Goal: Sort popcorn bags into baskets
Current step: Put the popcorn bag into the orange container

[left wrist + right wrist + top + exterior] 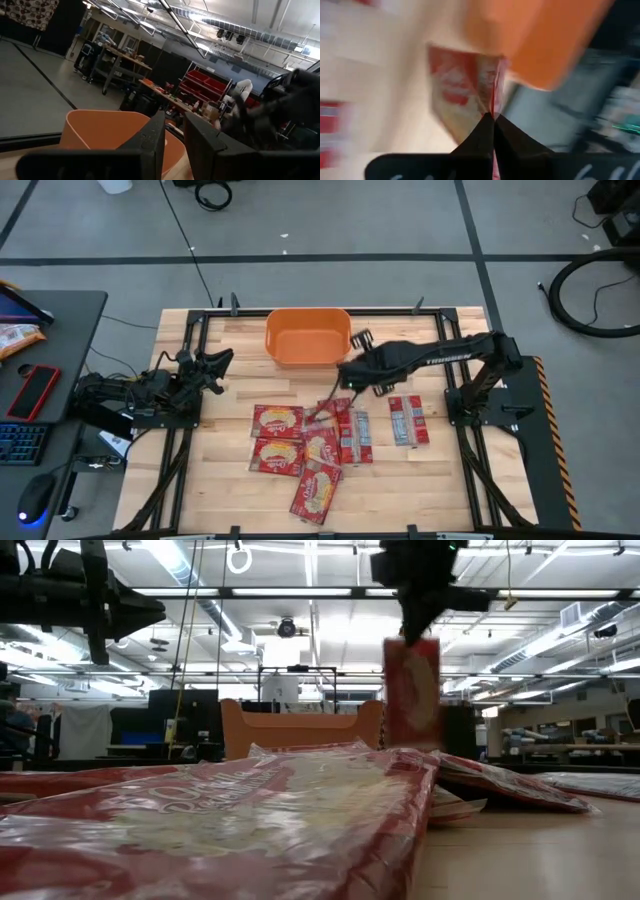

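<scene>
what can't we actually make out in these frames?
- Held popcorn bag: right wrist view is motion-blurred, print unreadable; the right gripper is shut on its edge.
- Bag count in the pile: high view, packets overlap.
- Orange basket interior: low view, the foreground bag hides its base and the table beyond.

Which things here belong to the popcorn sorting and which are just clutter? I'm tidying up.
Job: popcorn bags, one hanging from the shut right gripper; orange basket.
Lying about: red phone, keyboard, mouse on the side desk.
</scene>
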{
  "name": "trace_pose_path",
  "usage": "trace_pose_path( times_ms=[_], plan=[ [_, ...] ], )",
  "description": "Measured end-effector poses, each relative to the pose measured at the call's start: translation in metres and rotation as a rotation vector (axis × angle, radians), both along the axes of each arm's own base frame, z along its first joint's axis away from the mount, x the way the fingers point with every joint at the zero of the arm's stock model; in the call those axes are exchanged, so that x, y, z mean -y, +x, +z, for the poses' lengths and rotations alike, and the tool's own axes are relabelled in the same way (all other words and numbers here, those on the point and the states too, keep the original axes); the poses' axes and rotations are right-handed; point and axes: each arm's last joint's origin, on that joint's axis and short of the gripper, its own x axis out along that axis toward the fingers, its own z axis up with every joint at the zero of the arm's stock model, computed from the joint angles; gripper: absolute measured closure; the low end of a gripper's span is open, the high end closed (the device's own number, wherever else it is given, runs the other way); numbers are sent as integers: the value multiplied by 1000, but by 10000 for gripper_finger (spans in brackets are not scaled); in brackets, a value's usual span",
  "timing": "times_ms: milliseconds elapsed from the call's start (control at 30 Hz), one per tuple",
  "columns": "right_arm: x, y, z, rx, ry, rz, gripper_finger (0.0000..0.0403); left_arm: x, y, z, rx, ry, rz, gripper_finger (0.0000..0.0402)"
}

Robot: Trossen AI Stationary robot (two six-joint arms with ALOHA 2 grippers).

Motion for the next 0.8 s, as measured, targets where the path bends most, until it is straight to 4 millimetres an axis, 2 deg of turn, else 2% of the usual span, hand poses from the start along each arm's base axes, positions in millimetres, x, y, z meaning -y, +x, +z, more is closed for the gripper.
trace_pose_path(
  times_ms=[133, 300, 533, 667, 800],
  plan=[
    [15, 4, 27, 5, -176, 33, 394, 0, 0, 0, 0, 0, 0, 328],
    [37, 7, 52, 4, -275, 42, 395, 0, 0, 0, 0, 0, 0, 328],
    [65, 16, 64, -13, -353, 104, 395, 0, 0, 0, 0, 0, 0, 328],
    [78, 24, 72, 48, -398, 121, 395, 0, 0, 0, 0, 0, 0, 328],
    [86, 29, 75, 135, -330, 195, 395, 0, 0, 0, -1, 0, 0, 328]
  ],
)
